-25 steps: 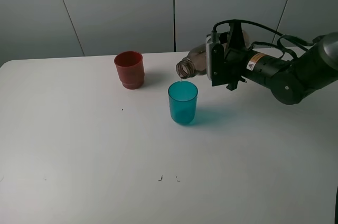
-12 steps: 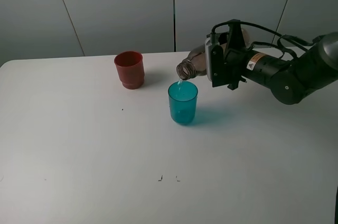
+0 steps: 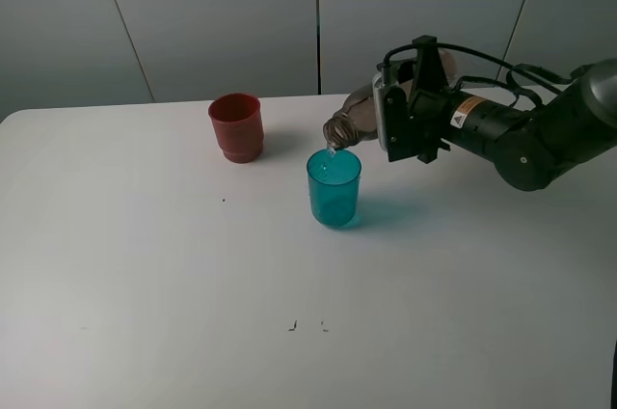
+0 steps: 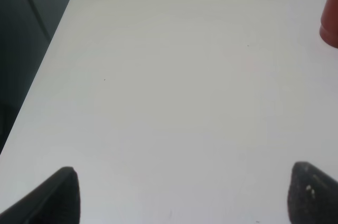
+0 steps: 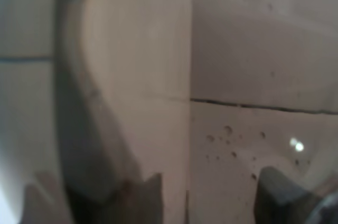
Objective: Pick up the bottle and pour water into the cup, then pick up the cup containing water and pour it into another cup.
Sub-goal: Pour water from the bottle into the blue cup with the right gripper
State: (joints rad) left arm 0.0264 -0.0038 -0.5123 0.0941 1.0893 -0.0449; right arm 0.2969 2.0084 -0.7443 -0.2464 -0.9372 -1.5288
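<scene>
Right gripper is clamped on the body of the smoky bottle. The bottle is tipped almost flat, with its mouth dipped just above the far rim of the teal cup. A thin thread of water seems to drop from the mouth into that cup. I can't tell how full the cup is. The red cup stands upright, behind and left of the teal cup and well apart from it. Left gripper hangs with its jaws wide and nothing between them. It is well away from the teal cup, over bare table.

Risks from here, as I judge them:
- **Missed aim:** The mouth sits over the teal cup's rim, not its centre. A small drift backward would send the stream onto the rim or the table.
- **Splash:** A steeper tip would bring a gulp of water that jumps out of the teal cup.
- **Knock-over:** The teal cup stands free and looks light, so a lowered bottle neck could nudge it over.
- **Overfill:** Too much water would make lifting the teal cup and pouring into the red cup slosh.
- **Slip:** The round, slick bottle could twist in the jaws and swing the mouth off the teal cup.
- **No close view:** The blurred bottle fills the right wrist view, so it gives no help with aiming.
</scene>
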